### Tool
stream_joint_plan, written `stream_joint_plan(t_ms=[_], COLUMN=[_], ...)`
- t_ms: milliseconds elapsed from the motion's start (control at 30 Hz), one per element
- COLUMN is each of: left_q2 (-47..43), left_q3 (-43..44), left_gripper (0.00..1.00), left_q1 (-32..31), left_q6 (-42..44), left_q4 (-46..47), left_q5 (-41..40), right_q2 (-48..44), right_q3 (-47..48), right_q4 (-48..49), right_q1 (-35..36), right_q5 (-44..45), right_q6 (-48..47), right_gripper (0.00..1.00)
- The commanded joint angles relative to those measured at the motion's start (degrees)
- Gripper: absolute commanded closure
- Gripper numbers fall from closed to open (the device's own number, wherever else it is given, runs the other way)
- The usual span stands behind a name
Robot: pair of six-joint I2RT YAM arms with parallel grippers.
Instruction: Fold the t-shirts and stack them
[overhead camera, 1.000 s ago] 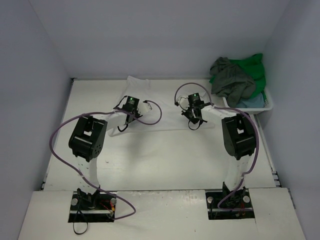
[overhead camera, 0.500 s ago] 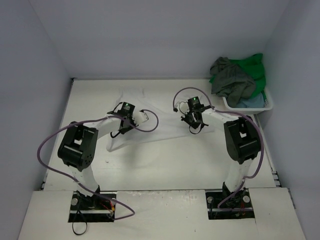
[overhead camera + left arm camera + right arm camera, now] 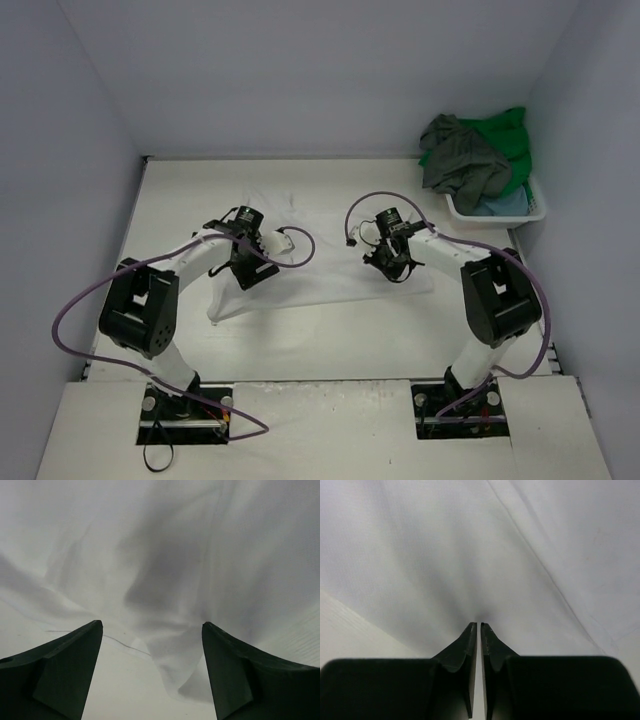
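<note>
So, biggest thing first: the flat white surface (image 3: pixel 330 345) takes up most of the overhead view. A white cloth t-shirt (image 3: pixel 325 270) lies across the middle of it, a bit rumpled, and its near-left corner reaches further toward the arm bases than the rest. Both arms are bent in over the shirt. The left one is over its left part and the right one over its right part.

Over in the far right corner sits a white plastic basket (image 3: pixel 537 207) holding a heap of clothes. A dark grey-olive cloth shirt (image 3: pixel 460 160) is slumped over the top and front of the pile. A bright green cloth shirt (image 3: pixel 512 135) is bunched up behind and beside it. A light blue cloth shirt (image 3: pixel 503 205) peeks out low down, against the basket's near wall.

Now the small stuff. The left end effector (image 3: pixel 246 274) has its fingers spread wide and isn't gripping anything. In its wrist view (image 3: pixel 150 630), a loose flap of the white shirt (image 3: pixel 190 555) lies in the gap between them, right under the tips. The right end effector (image 3: pixel 393 268) has its fingers pressed together. From its wrist view (image 3: pixel 479 625), the white fabric (image 3: pixel 445 555) gathers right at the tips, so it looks like it's pinching a thin bit of the shirt.
</note>
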Motion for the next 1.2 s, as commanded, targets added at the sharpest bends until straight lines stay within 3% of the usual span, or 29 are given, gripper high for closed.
stream_joint_plan(t_ms=[0, 133, 267, 500, 800, 1167], left_q2=[-5.2, -7.3, -8.0, -5.9, -1.7, -1.2], left_q3=[5.9, 10.9, 15.0, 17.5, 20.2, 18.9], left_gripper=[0.25, 0.22, 0.21, 0.20, 0.20, 0.20], left_q1=[0.4, 0.5, 0.7, 1.5, 3.1, 3.6], left_q6=[-2.7, -3.6, -4.2, -4.5, -6.2, -6.4], left_q4=[0.8, -0.1, -1.6, 2.3, 3.5, 4.1], left_q5=[0.1, -0.6, -1.3, -6.1, -6.1, -8.0], right_q2=[-5.4, -6.7, -7.2, 0.5, 13.9, 18.7], right_q3=[3.3, 8.1, 12.2, 19.5, 29.2, 30.0], right_q4=[-2.0, -2.2, -2.1, 4.1, 6.6, 9.1], right_q1=[0.0, -0.4, -1.1, -6.1, -10.1, -13.3], right_q5=[-0.5, -1.1, -2.0, -1.9, 0.0, -0.3], right_q6=[0.5, 0.9, 0.8, 1.8, 0.6, -1.1], right_gripper=[0.93, 0.74, 0.68, 0.67, 0.66, 0.66])
